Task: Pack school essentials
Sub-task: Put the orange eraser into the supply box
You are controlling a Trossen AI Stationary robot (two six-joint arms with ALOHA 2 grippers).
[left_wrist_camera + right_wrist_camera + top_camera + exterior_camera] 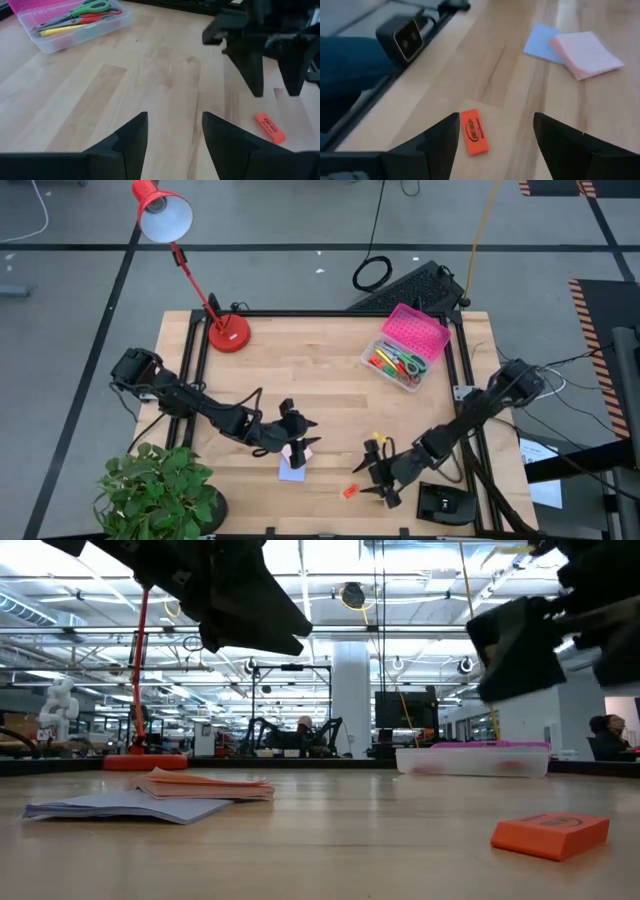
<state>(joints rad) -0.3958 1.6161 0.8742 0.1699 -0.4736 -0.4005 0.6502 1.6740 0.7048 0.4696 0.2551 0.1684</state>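
Scissors (85, 10) and pens already lie in the clear box (405, 348); the orange eraser (473, 132) and sticky pads (585, 54) remain on the desk (330, 395). Both the left gripper (172, 137) and right gripper (495, 137) hover with fingers spread, empty.

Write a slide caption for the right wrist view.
Right pincer open above the orange eraser; pink and lavender sticky-note pads beyond.

A big open robotics lab or workshop: beyond the wooden table (330, 830) run bright ceiling lights (60, 585), exposed metal trusses, a white pillar (352, 700) and more robot arms (285, 730) on distant benches, with taped grey floor (300, 220).
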